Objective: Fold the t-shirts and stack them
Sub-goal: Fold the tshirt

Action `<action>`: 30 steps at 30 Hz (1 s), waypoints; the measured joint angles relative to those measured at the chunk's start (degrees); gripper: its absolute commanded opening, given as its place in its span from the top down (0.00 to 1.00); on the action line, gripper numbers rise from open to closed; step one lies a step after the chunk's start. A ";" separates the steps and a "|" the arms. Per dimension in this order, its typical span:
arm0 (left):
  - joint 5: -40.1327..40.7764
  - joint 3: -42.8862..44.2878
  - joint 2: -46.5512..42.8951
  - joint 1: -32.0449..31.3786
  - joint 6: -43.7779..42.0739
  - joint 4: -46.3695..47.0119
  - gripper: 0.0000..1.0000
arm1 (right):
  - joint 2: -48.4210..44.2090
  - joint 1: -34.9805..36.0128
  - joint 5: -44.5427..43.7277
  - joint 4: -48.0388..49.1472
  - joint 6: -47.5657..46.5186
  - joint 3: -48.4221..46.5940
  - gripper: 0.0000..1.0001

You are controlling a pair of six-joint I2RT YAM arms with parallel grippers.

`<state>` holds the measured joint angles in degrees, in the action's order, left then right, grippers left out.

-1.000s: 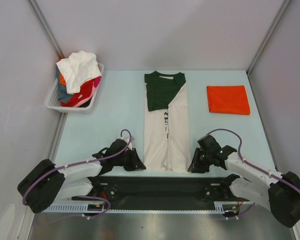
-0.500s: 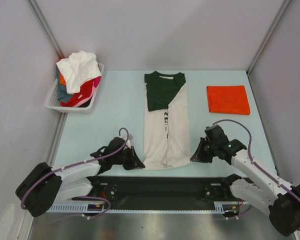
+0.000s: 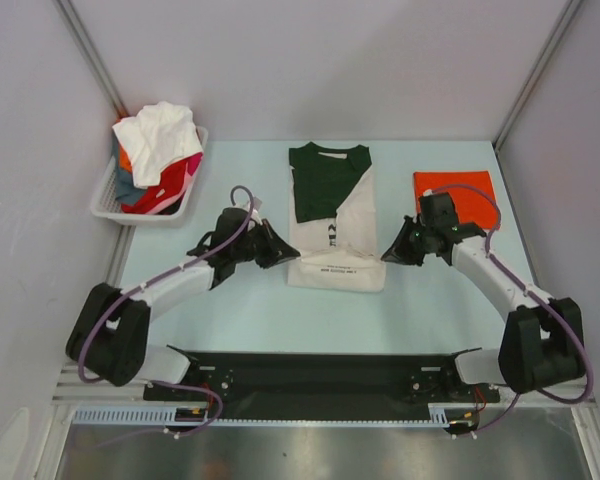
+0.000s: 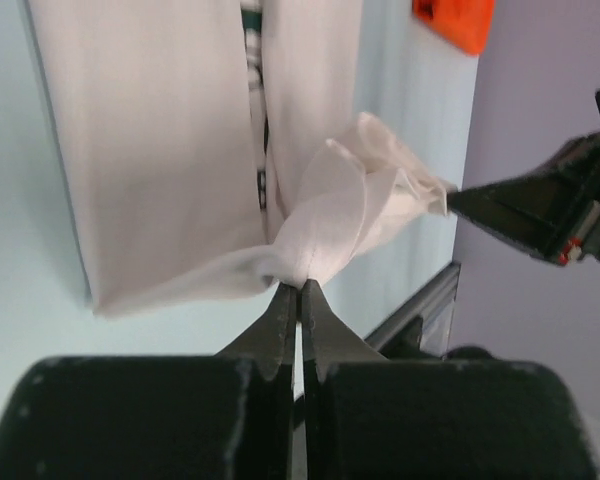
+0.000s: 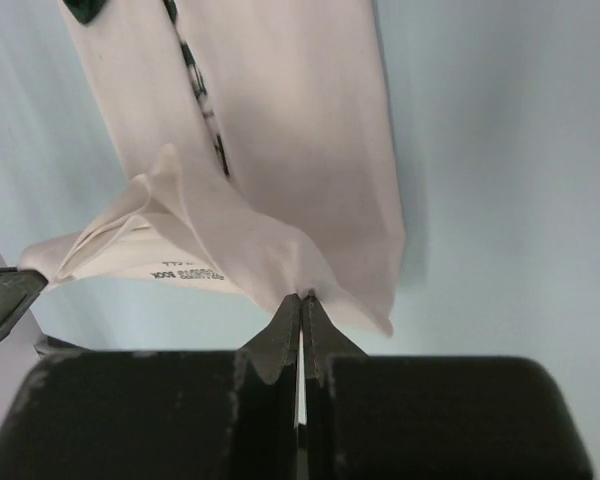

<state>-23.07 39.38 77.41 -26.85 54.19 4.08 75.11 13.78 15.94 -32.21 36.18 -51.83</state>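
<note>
The cream t-shirt (image 3: 338,235) with dark green shoulders lies in the middle of the table, folded into a long strip. Its bottom hem is lifted and doubled up toward the collar. My left gripper (image 3: 283,257) is shut on the hem's left corner, seen in the left wrist view (image 4: 300,283) as bunched cream cloth (image 4: 330,215). My right gripper (image 3: 388,255) is shut on the hem's right corner, seen in the right wrist view (image 5: 302,295) under raised cloth (image 5: 240,235). A folded orange-red t-shirt (image 3: 460,198) lies at the far right, partly behind my right arm.
A white slotted basket (image 3: 108,197) at the far left holds several crumpled shirts, white (image 3: 158,135) on top, red and pink below. Grey walls close in the pale blue table (image 3: 240,300) on three sides. The black base rail runs along the near edge.
Both grippers have carried the shirt's bottom hem away from the near edge toward the collar, folding the lower half up over the middle. The shirt now looks much shorter.
</note>
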 measured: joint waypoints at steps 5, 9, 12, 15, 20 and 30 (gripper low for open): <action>0.96 8.15 9.70 2.62 -0.98 0.00 1.00 | 9.46 -0.98 -0.04 3.39 -0.76 -8.26 1.00; 1.92 12.83 13.84 3.98 -1.75 -0.83 1.00 | 16.59 -1.68 -0.22 4.57 -1.22 -15.21 1.00; 2.16 15.69 15.67 4.76 -1.86 -0.81 1.00 | 20.15 -2.36 -0.17 4.87 -1.36 -19.17 1.00; 2.36 17.99 17.40 5.95 -2.10 -0.83 1.00 | 23.74 -3.37 -0.15 5.18 -1.49 -22.73 1.00; 2.08 22.08 23.21 6.97 -2.21 0.07 1.00 | 29.44 -4.31 0.02 5.22 -1.53 -27.74 1.00; 1.75 26.38 28.70 8.46 -2.29 0.52 1.00 | 35.63 -5.55 -0.17 3.93 -2.27 -34.47 1.00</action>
<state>-21.32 65.76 106.10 -18.39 51.90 4.60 110.74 8.23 15.77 -28.27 33.91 -86.30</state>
